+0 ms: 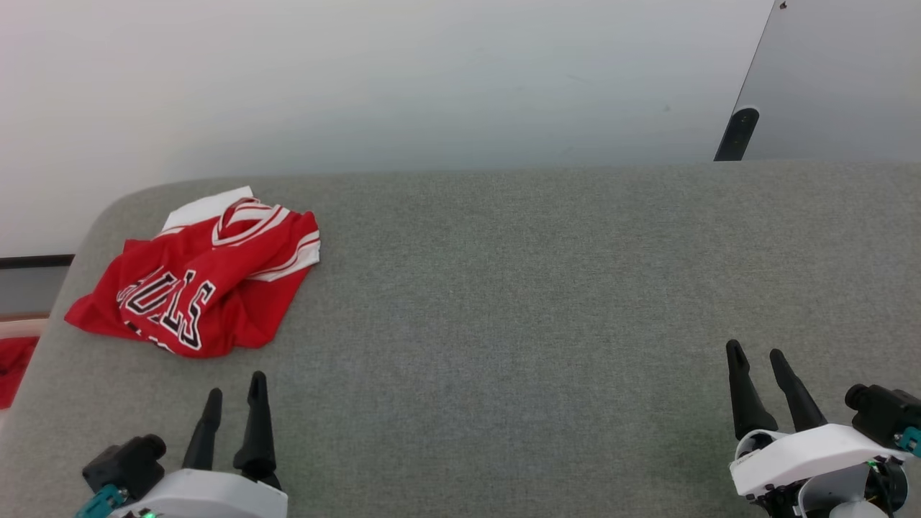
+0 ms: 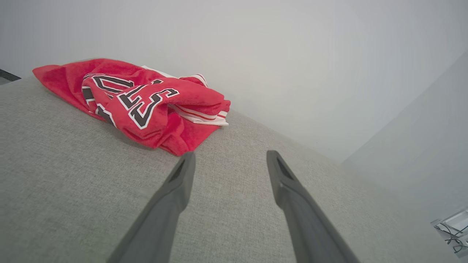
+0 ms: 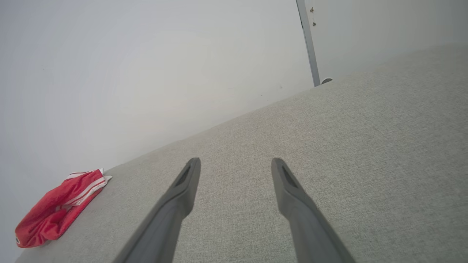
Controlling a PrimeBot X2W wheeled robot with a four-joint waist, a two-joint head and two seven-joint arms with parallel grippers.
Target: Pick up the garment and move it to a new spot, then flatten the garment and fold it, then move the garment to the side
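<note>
Item one, far left: a red cloth scrap (image 1: 13, 370) off the edge of the grey padded surface (image 1: 504, 309). Item two: the red jersey (image 1: 198, 284), crumpled at the surface's far-left corner, white lining showing. I read its black, white-outlined lettering at a tilt, ending "LS", with the rest lost in creases. Item three: left gripper (image 1: 236, 384), fingers spread and empty, just short of the jersey. Item four: right gripper (image 1: 754, 350), likewise spread and empty, well apart. Far right: a dark post (image 1: 737, 133) against the wall.

Head camera looks down, wrist cameras skim low; all share the garment (image 1: 194, 288).
</note>
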